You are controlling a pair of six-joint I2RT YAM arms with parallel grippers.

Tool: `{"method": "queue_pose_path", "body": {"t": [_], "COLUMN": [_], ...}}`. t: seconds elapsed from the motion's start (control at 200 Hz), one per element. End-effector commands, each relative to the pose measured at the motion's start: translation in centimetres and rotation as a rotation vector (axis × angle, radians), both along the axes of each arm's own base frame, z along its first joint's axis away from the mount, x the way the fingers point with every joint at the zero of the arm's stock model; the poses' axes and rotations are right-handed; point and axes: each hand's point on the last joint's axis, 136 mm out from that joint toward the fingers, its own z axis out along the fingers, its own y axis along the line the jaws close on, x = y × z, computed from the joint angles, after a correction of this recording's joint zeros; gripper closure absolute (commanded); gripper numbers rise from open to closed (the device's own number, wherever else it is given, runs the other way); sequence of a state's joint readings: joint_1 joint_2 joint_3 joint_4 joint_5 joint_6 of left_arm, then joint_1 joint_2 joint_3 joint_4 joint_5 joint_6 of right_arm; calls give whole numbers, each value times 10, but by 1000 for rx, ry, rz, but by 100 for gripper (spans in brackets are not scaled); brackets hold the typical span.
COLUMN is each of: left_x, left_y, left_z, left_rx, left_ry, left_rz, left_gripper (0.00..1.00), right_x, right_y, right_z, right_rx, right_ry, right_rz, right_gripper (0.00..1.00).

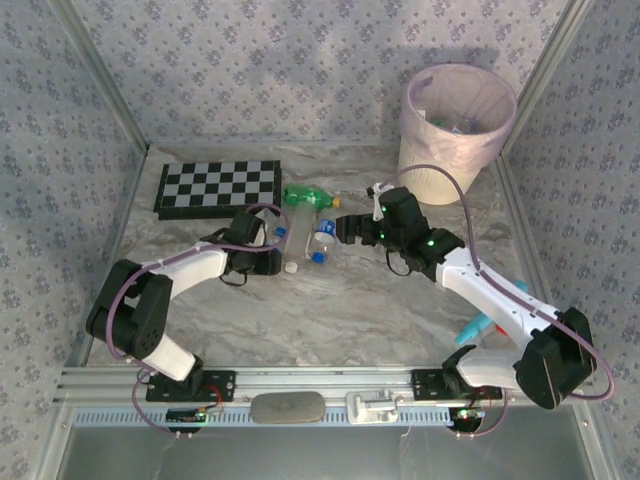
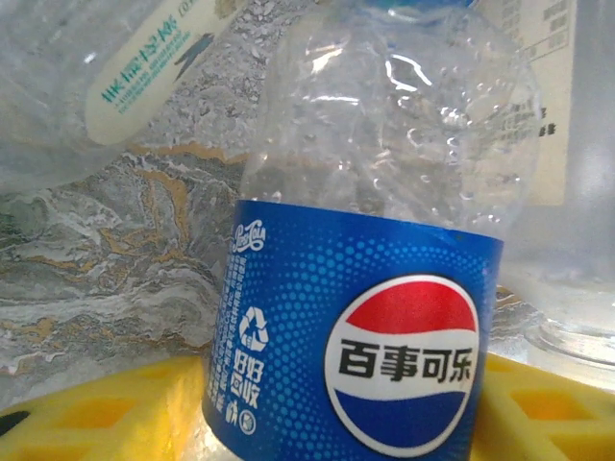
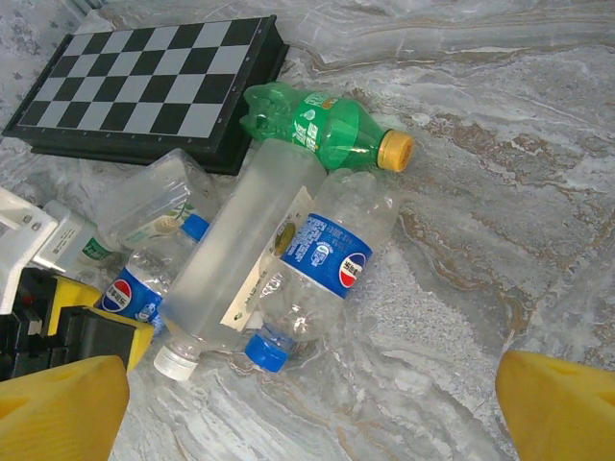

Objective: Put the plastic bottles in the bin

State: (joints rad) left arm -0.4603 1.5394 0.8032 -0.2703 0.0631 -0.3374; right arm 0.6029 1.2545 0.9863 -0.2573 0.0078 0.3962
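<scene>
Several plastic bottles lie in a pile by the front right corner of the chessboard. They include a green bottle (image 3: 322,125) with a yellow cap, a long clear bottle (image 3: 240,250) with a white cap, and a Pepsi bottle (image 3: 327,254) with a blue cap. My left gripper (image 2: 346,427) (image 1: 276,258) is closing on another blue-labelled Pepsi bottle (image 2: 365,346) (image 3: 130,293), with a yellow pad at each side. My right gripper (image 3: 312,408) (image 1: 345,228) hovers open just right of the pile, nothing between its fingers. The cream bin (image 1: 458,130) with its pink liner stands at the far right, holding some bottles.
A folded black-and-white chessboard (image 1: 218,187) lies at the back left, touching the pile. A teal marker-like object (image 1: 475,328) lies near the right arm's base. Patterned walls close in the marble table (image 1: 330,310) on three sides.
</scene>
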Motion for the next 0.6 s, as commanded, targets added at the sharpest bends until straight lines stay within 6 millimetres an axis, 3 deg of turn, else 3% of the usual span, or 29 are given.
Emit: {"method": "queue_pose_path", "body": {"t": [0.0, 0.13, 0.34, 0.475, 0.595], "left_x": [2, 2, -3, -11, -18], "left_y": [-4, -5, -21, -31, -36], "left_z": [19, 39, 96, 130, 147], "left_rx": [-12, -48, -232, -360, -432], "left_ry": [-46, -104, -274, -387, -455], "left_rz": [-19, -9, -45, -69, -69], "left_gripper": [47, 49, 49, 49, 49], "right_x": [3, 3, 0, -2, -3], "right_y": [3, 6, 25, 46, 71], "right_z": [12, 17, 32, 43, 49], "right_rx": [13, 41, 148, 269, 382], "right_ry": [-17, -12, -12, 8, 35], "right_rz": [-7, -5, 65, 129, 197], "right_gripper": [0, 0, 0, 0, 0]}}
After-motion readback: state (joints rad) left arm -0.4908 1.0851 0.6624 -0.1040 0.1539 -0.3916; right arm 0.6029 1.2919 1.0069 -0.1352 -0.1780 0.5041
